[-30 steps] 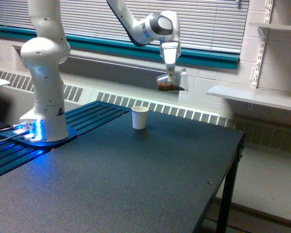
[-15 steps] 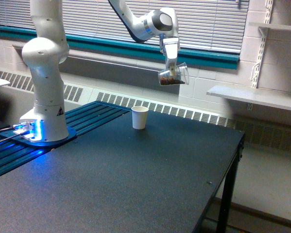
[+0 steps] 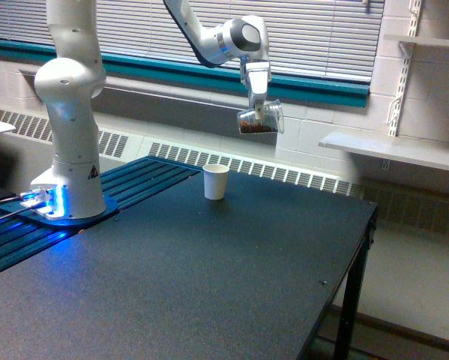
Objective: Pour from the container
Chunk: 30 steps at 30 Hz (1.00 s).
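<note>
While my hand (image 3: 257,109) stays out of it: clamped on container (image 3: 260,120) | container aloft, brown contents inside, tilted, up-right of paper cup (image 3: 216,181) on surface (image 3: 209,277) | step: carry toward cup | next: centre over rim, tip further.

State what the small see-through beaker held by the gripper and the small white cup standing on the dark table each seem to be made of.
Small clear beaker: probably transparent plastic; the wall behind and dark brown contents show through it.
Small white cup: seemingly paper, matt and opaque, tapered, with a rolled-looking rim.
Dark table: a dull, finely speckled top, perhaps laminate; the material stays uncertain.
</note>
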Each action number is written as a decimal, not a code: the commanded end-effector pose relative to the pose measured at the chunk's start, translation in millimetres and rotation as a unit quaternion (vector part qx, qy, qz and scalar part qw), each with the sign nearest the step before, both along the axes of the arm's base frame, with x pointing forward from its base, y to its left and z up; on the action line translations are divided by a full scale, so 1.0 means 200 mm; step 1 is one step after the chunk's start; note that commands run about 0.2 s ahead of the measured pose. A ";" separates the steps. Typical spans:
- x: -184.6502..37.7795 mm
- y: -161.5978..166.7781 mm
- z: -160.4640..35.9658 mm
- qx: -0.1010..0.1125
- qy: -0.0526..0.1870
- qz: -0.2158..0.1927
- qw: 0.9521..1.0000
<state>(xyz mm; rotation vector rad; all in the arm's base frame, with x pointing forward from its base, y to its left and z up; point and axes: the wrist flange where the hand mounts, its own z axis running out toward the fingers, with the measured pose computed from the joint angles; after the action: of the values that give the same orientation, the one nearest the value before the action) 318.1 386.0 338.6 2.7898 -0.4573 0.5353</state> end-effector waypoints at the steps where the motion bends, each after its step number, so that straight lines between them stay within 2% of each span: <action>1: 0.01 -0.03 0.02 -0.006 0.000 0.007 1.000; 12: 0.02 -0.07 0.01 -0.006 0.003 0.030 1.000; 17: 0.05 -0.11 0.01 -0.013 0.004 0.042 0.999; 20: 0.07 -0.12 0.00 -0.013 0.007 0.052 0.999; 24: 0.07 -0.15 -0.04 -0.024 0.015 0.064 0.998; 27: 0.06 -0.13 -0.05 -0.020 0.020 0.077 0.997; 30: 0.06 -0.14 -0.04 -0.041 0.020 0.088 0.995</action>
<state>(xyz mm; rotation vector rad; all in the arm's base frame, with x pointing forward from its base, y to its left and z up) 330.1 358.7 329.1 2.7915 -0.2967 0.5221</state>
